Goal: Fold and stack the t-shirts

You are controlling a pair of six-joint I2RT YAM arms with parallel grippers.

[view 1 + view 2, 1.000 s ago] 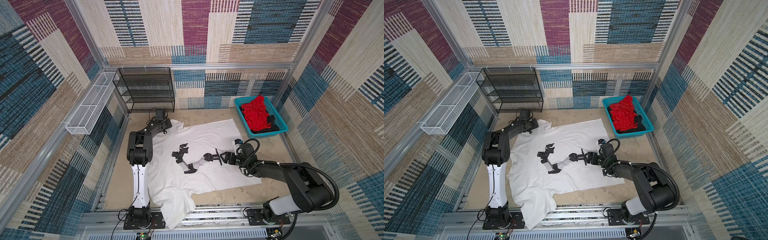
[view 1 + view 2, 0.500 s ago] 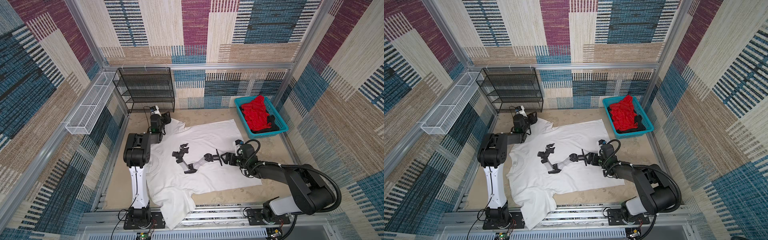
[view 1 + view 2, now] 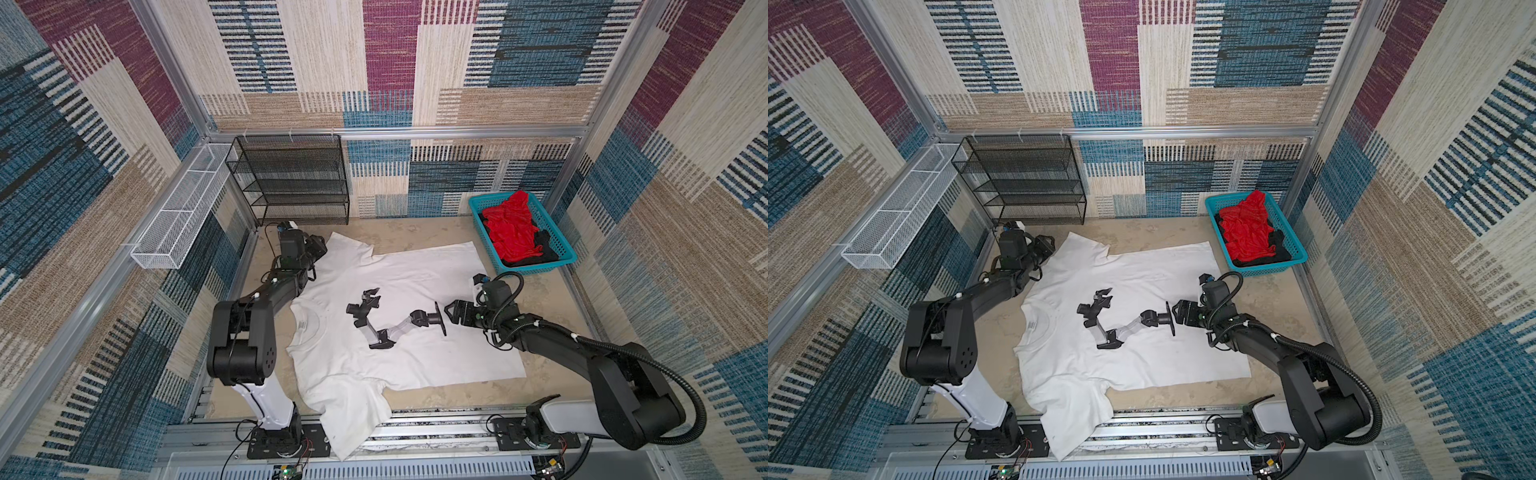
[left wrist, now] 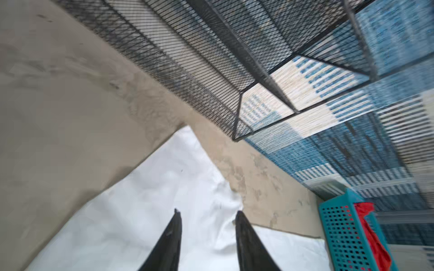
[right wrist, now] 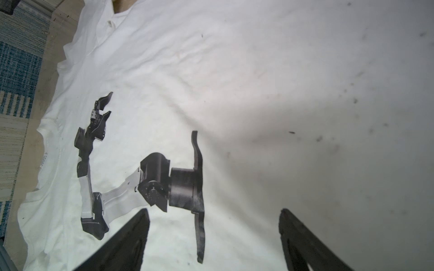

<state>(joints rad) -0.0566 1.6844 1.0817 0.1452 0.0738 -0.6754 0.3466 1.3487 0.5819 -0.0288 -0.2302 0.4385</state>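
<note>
The white t-shirt (image 3: 415, 282) (image 3: 1142, 274) lies spread flat on the table in both top views, robot-arm print up. Its near sleeve hangs over the front rail. My left gripper (image 3: 320, 249) (image 3: 1047, 245) is at the far sleeve by the back left corner. In the left wrist view its jaws (image 4: 207, 212) stand partly apart, open, over the white sleeve (image 4: 152, 199), with a small wrinkle between the tips. My right gripper (image 3: 451, 311) (image 5: 213, 211) is wide open and low over the shirt, just right of the print. The red t-shirt (image 3: 513, 232) and the black t-shirt (image 3: 544, 249) lie crumpled in the basket.
A turquoise lattice basket (image 3: 569, 257) (image 4: 340, 230) stands at the back right corner. A black mesh rack (image 3: 299, 183) stands against the back wall, close behind the left gripper. A white wire tray (image 3: 178, 220) hangs on the left wall. A metal rail (image 3: 436, 415) runs along the front.
The left arm's wrist turned and lifted, then came back down to the sleeve's edge, and its jaws have narrowed. The right arm has hardly moved.
</note>
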